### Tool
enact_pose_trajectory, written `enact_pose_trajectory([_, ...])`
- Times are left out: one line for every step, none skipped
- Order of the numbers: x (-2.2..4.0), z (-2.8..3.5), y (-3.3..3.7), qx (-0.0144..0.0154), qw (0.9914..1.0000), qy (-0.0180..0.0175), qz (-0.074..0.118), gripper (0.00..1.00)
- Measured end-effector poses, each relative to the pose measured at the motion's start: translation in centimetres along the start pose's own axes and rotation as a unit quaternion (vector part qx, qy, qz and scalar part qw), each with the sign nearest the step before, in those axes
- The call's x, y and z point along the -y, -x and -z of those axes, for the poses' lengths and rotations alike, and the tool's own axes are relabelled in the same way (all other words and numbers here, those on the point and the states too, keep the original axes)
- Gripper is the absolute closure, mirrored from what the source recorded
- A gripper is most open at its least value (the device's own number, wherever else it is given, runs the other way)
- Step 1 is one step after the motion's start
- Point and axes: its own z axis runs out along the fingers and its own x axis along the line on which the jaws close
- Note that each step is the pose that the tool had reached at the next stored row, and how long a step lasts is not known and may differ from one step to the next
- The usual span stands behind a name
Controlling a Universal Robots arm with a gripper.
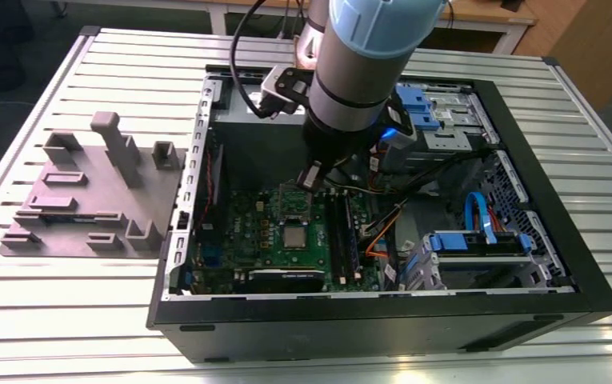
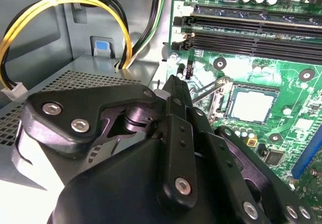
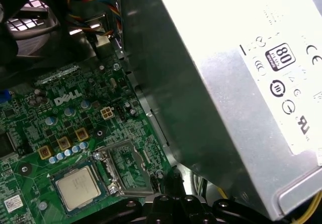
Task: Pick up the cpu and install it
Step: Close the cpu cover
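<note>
The gripper (image 2: 177, 90), fingers pressed together on nothing, hangs inside the open case (image 1: 519, 152) between the power supply (image 3: 226, 83) and green board (image 3: 85, 113). Beyond, the cpu (image 3: 75, 186) sits in its socket, frame (image 3: 128, 166) open beside it.

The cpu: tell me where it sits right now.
The cpu lies in its socket on the green board inside the open computer case, near the exterior view's middle, beside the memory slots, with the socket frame swung open next to it.

Printed certification marks on the power supply (image 3: 226, 98); white lettering on green board (image 3: 126, 128)
</note>
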Motion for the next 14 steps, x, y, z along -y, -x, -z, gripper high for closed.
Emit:
enact_pose_trajectory([-0.02,0.07,0.01,-0.0001,1.0,-0.0001,0.0,0.9])
enact_pose_trajectory([-0.03,0.13,0.02,-0.0002,1.0,-0.0001,0.0,0.9])
enact_pose_trajectory([-0.04,0.19,0.02,-0.0004,1.0,-0.0002,0.0,0.9])
enact_pose_trajectory([-0.05,0.25,0.03,-0.0005,1.0,-0.0002,0.0,0.9])
enact_pose_trajectory([-0.06,0.3,0.04,-0.0006,1.0,-0.0003,0.0,0.9])
enact_pose_trajectory([-0.07,0.36,0.05,-0.0007,1.0,-0.0004,0.0,0.9])
enact_pose_trajectory([-0.08,0.41,0.05,-0.0008,1.0,-0.0004,0.0,0.9])
enact_pose_trajectory([-0.09,0.46,0.06,-0.0009,1.0,-0.0004,0.0,0.9])
enact_pose_trajectory([-0.1,0.51,0.07,-0.001,1.0,-0.0005,0.0,0.9])
enact_pose_trajectory([-0.11,0.57,0.08,-0.0012,1.0,-0.0006,0.0,0.9])
enact_pose_trajectory([-0.11,0.62,0.09,-0.0013,1.0,-0.0007,0.0,0.9])
enact_pose_trajectory([-0.12,0.67,0.1,-0.0015,1.0,-0.0007,0.0,0.9])
enact_pose_trajectory([-0.13,0.72,0.1,-0.0017,1.0,-0.0008,0.0,0.9])
enact_pose_trajectory([-0.14,0.76,0.11,-0.0019,1.0,-0.0009,0.0,0.9])
